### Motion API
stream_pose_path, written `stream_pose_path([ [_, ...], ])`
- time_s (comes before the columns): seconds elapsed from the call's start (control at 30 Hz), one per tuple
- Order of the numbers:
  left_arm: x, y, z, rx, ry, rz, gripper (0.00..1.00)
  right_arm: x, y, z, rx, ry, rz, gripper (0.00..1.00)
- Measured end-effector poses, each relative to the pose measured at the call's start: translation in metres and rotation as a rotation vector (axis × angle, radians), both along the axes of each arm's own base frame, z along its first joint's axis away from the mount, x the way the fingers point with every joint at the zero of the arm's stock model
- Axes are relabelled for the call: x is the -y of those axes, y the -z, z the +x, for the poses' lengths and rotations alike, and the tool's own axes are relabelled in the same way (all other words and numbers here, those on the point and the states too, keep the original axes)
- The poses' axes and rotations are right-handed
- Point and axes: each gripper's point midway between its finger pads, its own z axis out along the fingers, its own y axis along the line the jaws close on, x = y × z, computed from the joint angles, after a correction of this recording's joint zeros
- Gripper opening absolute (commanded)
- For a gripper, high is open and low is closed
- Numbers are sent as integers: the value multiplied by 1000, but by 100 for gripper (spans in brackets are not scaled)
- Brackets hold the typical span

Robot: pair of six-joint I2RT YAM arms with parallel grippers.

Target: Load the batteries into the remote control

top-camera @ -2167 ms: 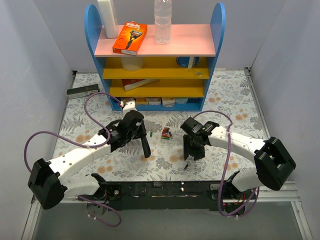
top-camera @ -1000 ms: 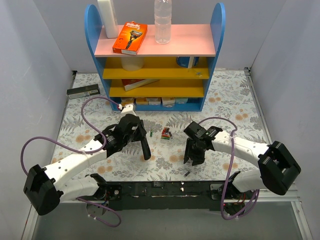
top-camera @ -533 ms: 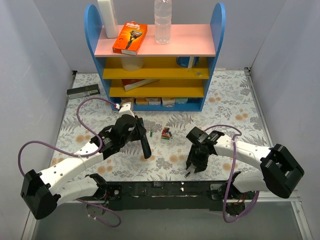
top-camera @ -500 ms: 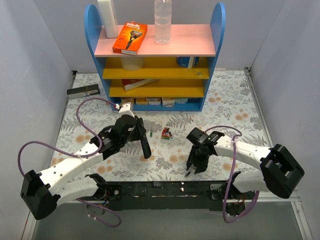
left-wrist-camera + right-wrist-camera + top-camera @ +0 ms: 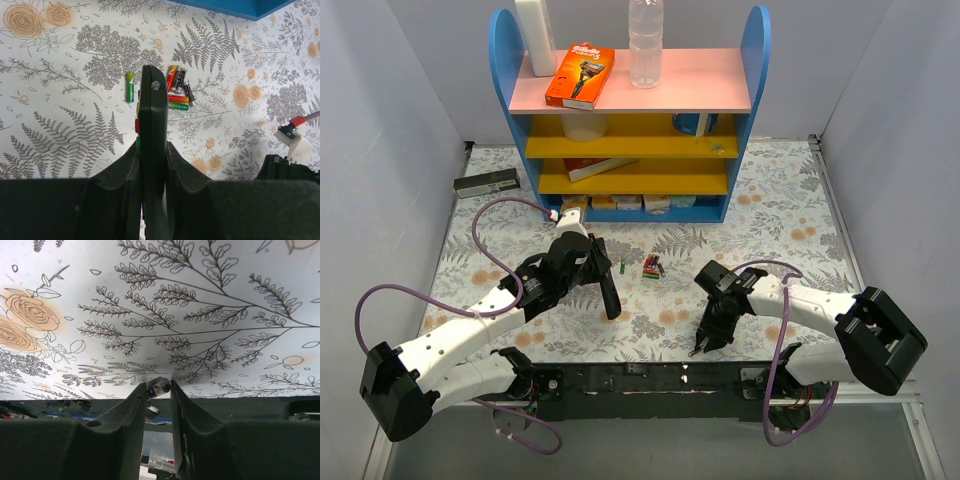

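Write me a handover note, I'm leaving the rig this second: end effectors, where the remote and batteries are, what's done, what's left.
Left end effector: shut on the remote control, held on edge above the table.
Right end effector: closing on one dark battery, low at the table's near edge.
The battery pile lies on the table just beyond the remote's tip; the lone green battery lies apart, to its left in the left wrist view.
Done: remote gripped.
Left: no battery shows in the remote and its compartment is out of view, so all the loading remains.
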Motion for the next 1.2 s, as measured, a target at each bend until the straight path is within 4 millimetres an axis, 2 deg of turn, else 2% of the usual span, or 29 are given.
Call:
stream_pose_path([
  [0.23, 1, 0, -1, -3, 5, -3, 0, -6, 0, 0, -5, 4, 30, 20],
  [0.33, 1, 0, -1, -4, 7, -6, 0, -9, 0, 2, 5, 3, 44, 10],
  [0.37, 1, 0, -1, -4, 7, -10, 0, -10, 0, 3, 9, 1, 49, 3],
  [0.4, 2, 0, -2, -2, 6, -19, 0, -10, 0, 4, 15, -3, 53, 1],
  [0.5, 0, 2, -6, 6, 5, -45, 0, -14, 0, 9, 35, -30, 56, 1],
  [0.63, -4, 1, -13, 41, -3, -122, 0, -26, -8, 35, 128, -120, 53, 1],
  [0.8, -5, -4, -20, 127, -5, -271, 0, -60, -46, 86, 357, -265, 124, 1],
  [0.9, -3, -2, -20, 174, -9, -354, 0, -73, -69, 110, 505, -361, 159, 1],
  [1.03, -1, 10, -19, 212, -16, -432, 0, -77, -101, 126, 697, -488, 197, 1],
  [1.2, 1, 16, -14, 272, 0, -533, 0, -82, -162, 136, 982, -634, 284, 1],
])
